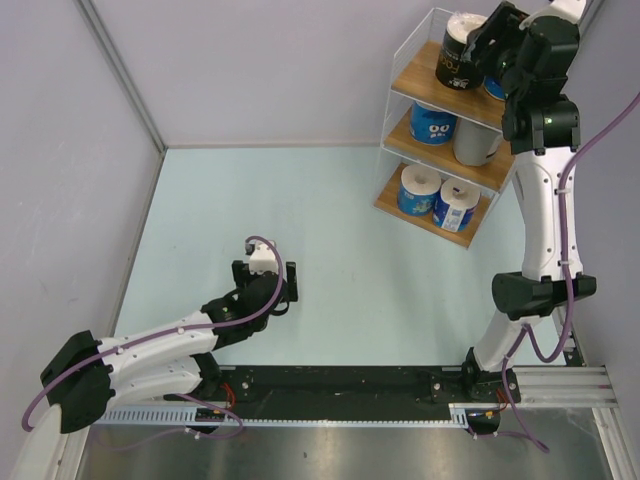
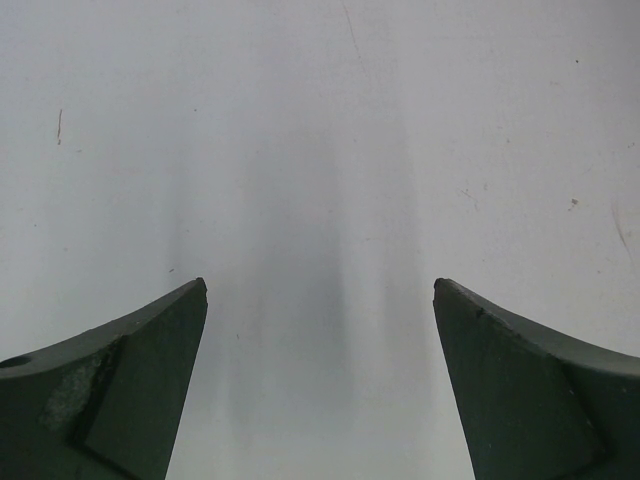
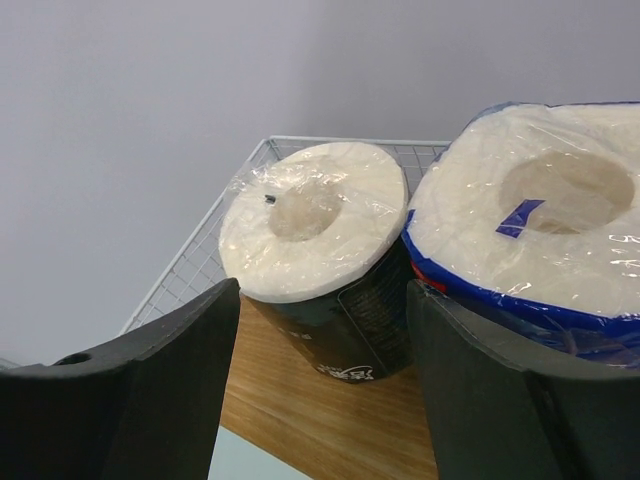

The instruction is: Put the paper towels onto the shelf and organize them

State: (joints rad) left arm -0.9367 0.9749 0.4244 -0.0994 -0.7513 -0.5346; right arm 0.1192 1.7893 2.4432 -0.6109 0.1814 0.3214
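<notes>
The shelf stands at the far right with all the paper towels on it. On its top board a black-wrapped roll stands upright beside a blue-wrapped roll. My right gripper hovers open just in front of the black roll, fingers apart on either side and not touching it. A blue roll and a grey roll sit on the middle board, and two blue rolls on the bottom one. My left gripper is wide open over the bare table, holding nothing.
The shelf's white wire frame rises behind the top board, close to the grey back wall. A side wall runs down the right, close to the right arm. The black rail carrying the arm bases crosses the near edge.
</notes>
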